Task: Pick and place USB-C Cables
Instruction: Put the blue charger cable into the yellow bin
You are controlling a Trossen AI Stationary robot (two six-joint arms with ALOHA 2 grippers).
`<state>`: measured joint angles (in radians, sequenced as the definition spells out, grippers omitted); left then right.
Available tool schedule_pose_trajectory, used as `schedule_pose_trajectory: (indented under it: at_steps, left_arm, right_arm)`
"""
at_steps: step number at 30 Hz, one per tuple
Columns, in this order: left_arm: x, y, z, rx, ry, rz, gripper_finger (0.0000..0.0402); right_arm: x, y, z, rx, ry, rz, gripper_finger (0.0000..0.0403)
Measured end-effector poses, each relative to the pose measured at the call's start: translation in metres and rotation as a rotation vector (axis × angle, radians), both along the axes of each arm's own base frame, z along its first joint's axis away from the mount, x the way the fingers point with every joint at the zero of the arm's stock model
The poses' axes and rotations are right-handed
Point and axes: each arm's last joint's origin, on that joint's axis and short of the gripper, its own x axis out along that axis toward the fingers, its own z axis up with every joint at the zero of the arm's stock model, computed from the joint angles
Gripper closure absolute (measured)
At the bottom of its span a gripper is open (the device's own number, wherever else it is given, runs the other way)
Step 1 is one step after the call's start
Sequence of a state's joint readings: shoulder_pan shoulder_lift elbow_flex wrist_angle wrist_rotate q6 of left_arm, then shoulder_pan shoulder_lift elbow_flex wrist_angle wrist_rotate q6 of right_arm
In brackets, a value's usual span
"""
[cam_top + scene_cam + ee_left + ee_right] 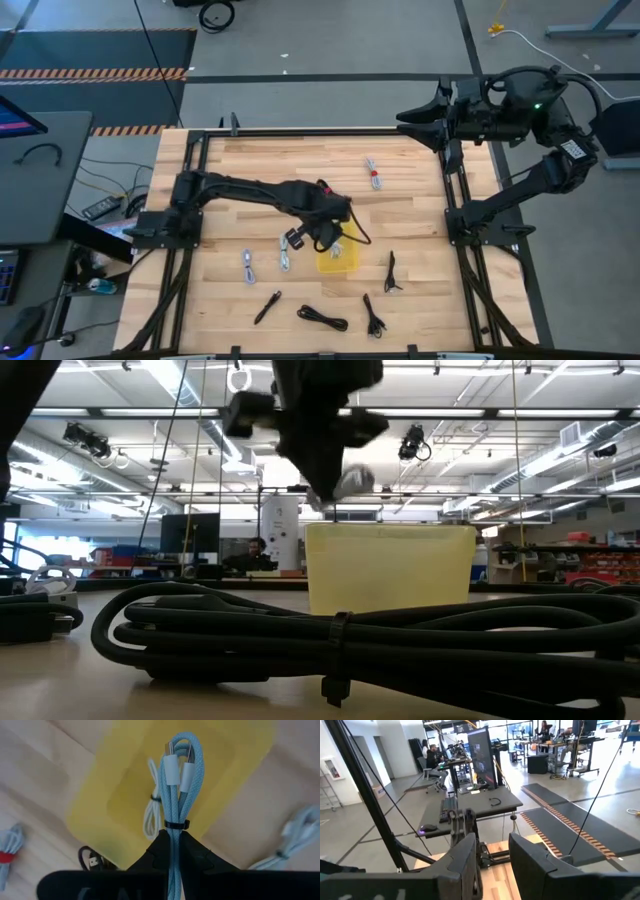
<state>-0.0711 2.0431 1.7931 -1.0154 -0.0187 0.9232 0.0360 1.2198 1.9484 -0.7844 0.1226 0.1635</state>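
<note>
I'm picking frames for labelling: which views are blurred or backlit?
Low view: the dark left gripper overhead is blurred and silhouetted against ceiling lights. Left wrist view: the light blue braided cable bundle is sharp; the translucent yellow bin behind it is soft.

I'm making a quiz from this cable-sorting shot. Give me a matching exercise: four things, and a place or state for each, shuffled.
Things:
1. left end effector
2. right end effector
3. yellow bin
4. red-tied cable

Places or states:
a. lying alone toward the table's far side
b. raised at the table's far right corner, holding nothing
c. holds one white cable
d. gripping a light blue cable above the bin

Pairs: 1-d, 2-b, 3-c, 4-a
</note>
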Motion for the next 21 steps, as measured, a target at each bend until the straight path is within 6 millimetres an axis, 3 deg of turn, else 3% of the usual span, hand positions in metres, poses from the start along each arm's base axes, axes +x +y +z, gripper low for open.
schedule_pose_trajectory:
  at_steps: [4,12,21]
  left_arm:
    - [0.005,-0.003,-0.01,0.102,0.004,-0.051,0.0381]
    - [0.022,-0.01,-0.004,0.111,-0.182,-0.084,0.0381]
    - [0.022,-0.011,-0.007,0.103,-0.171,-0.069,0.0381]
  right_arm:
    - [0.0,0.0,0.0,0.002,0.003,0.0,0.028]
    - [0.0,0.0,0.0,0.002,0.005,0.0,0.028]
    - [0.0,0.0,0.0,0.002,0.005,0.0,0.028]
